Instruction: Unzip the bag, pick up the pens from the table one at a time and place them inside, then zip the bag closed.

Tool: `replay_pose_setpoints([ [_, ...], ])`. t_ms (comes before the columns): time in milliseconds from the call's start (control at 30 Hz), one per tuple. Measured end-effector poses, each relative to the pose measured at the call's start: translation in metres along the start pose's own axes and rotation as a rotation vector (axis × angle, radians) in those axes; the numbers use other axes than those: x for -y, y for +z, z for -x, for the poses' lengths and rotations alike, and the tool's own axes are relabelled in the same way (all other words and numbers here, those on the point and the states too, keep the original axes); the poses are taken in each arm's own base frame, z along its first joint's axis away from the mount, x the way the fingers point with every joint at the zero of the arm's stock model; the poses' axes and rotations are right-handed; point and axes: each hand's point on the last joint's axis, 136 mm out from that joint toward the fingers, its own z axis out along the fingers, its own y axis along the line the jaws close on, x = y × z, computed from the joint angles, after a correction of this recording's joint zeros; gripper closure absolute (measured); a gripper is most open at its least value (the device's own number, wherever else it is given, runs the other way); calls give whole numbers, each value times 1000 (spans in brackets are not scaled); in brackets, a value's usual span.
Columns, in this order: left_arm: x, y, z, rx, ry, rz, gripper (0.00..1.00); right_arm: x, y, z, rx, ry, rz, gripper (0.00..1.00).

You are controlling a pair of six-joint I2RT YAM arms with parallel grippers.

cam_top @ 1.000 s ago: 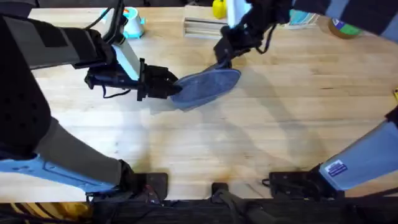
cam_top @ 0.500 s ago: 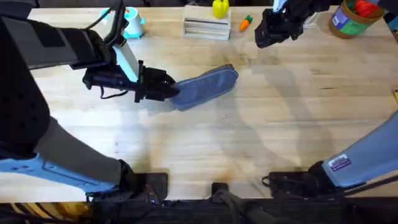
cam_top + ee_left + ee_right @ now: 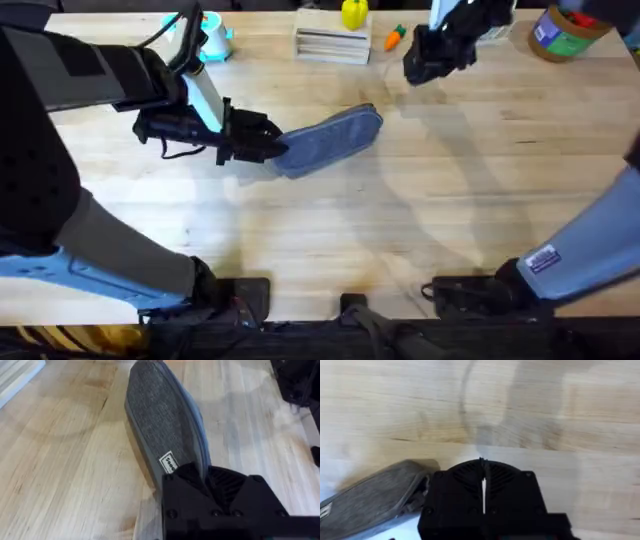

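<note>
Bag [image 3: 335,139] of blue-grey fabric is lying flat on the table [image 3: 420,220], angled across the middle. The left gripper [image 3: 272,143] is pinching the bag's near left end, its black fingers clamped together on the fabric by the small white label [image 3: 170,463]. The right gripper [image 3: 425,60] is hanging above the far side of the table with its fingers pressed together, gripping nothing. Compared with half a second ago, it is sitting slightly lower and nearer the bag, though well apart from it.
</note>
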Motion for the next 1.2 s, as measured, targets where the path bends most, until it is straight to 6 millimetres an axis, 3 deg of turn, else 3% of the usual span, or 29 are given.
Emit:
replay_pose_setpoints([
  [133, 0, 0, 0, 0, 0, 0, 957, -4, -37, 2, 58, -3, 23, 967],
  [233, 0, 0, 0, -2, 0, 0, 957, -5, -66, -4, 83, -6, 35, 826],
  [400, 0, 0, 0, -3, 0, 0, 957, -3, -108, -21, 114, -11, 43, 126],
  [433, 0, 0, 0, -3, 0, 0, 957, -3, -117, -23, 127, -16, 45, 32],
  [633, 1, 0, 0, -1, -3, -1, 828, -4, -155, -26, 218, -20, 63, 6],
  [667, 0, 0, 1, 5, -4, -1, 752, -4, -159, -27, 229, -21, 66, 6],
  [800, -1, 0, 4, 21, 2, 3, 148, -4, -164, -28, 242, -22, 68, 6],
  [833, -1, 0, 4, 23, 3, 5, 45, -4, -164, -28, 240, -21, 68, 6],
  [1200, -3, 0, 3, 20, 13, 10, 6, -4, -161, -27, 234, -24, 65, 6],
])
